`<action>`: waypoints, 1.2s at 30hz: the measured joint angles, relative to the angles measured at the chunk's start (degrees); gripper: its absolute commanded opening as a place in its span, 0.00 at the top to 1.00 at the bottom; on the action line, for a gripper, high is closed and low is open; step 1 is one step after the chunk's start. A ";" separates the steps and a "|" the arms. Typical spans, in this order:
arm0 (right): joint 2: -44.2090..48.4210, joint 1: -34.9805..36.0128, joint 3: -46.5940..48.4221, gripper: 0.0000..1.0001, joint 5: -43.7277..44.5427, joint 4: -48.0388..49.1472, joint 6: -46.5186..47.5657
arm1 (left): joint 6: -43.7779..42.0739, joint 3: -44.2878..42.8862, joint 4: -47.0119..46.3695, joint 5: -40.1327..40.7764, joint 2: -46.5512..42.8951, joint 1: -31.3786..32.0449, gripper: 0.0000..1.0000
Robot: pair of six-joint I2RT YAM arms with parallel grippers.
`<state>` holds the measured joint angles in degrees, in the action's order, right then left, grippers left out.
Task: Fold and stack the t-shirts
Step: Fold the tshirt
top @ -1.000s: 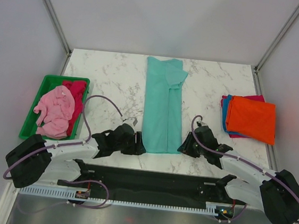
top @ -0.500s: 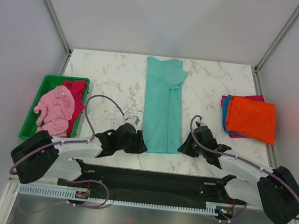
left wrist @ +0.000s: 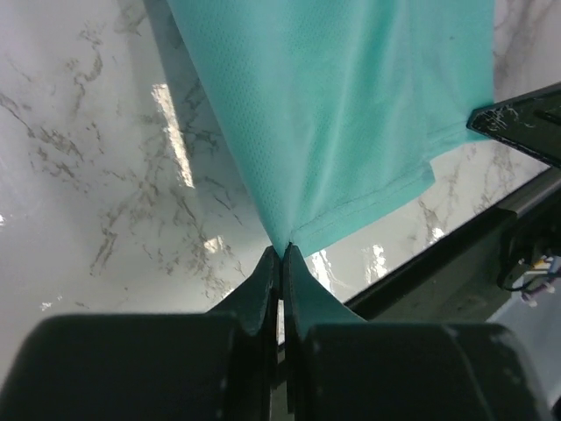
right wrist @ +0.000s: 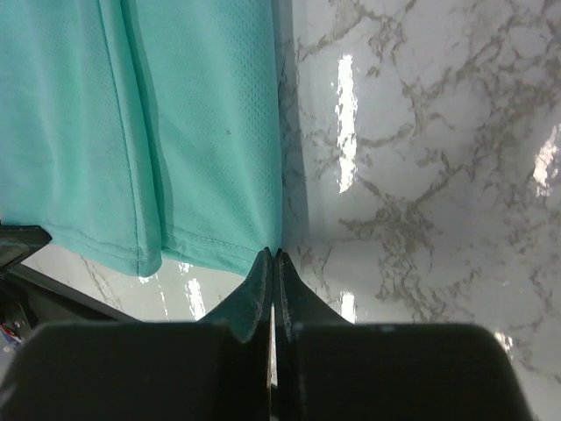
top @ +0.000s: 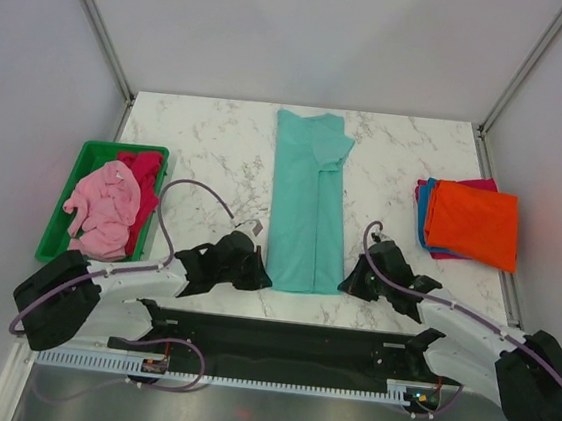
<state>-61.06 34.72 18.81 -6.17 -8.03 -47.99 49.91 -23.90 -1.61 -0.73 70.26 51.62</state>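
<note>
A teal t-shirt (top: 307, 203), folded lengthwise into a long strip, lies down the middle of the marble table. My left gripper (top: 262, 277) is shut on its near left hem corner (left wrist: 282, 244), the cloth pulled up into a peak. My right gripper (top: 346, 283) is shut on the near right hem corner (right wrist: 273, 250). Folded orange (top: 473, 223), blue and magenta shirts are stacked at the right. A pink shirt (top: 103, 209) and a red shirt (top: 143, 191) lie crumpled in the green tray.
The green tray (top: 82, 159) stands at the table's left edge. Both arms' black base rail (top: 277, 346) runs along the near edge. Grey walls close in the table at the back and both sides.
Both grippers have shut on the teal shirt's near hem corners. The hem has been drawn slightly toward the near edge and the right arm has shifted a little nearer.
</note>
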 measured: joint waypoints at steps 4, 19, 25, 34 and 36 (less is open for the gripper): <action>6.67 0.04 0.02 1.00 -0.26 -5.97 -0.02 | 0.13 -1.86 5.46 -2.08 -4.92 0.35 0.98; 4.83 0.31 21.62 1.00 2.82 -18.18 2.78 | -2.51 -24.85 27.50 -0.66 -7.58 -2.38 0.98; -8.74 -0.20 34.45 1.00 6.88 -18.51 8.02 | -7.61 -32.17 31.65 -1.75 2.49 -11.52 0.98; -26.05 -6.08 49.35 1.00 8.68 -18.56 15.13 | -15.82 -47.41 33.66 -5.27 18.73 -21.22 0.98; -28.89 -7.58 51.52 1.00 8.59 -18.58 16.20 | -17.09 -50.36 33.62 -5.90 22.18 -22.32 0.98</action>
<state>-89.95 27.14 70.32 2.42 -26.61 -31.79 32.82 -74.26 32.01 -6.63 92.44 29.30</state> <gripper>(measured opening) 0.009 0.033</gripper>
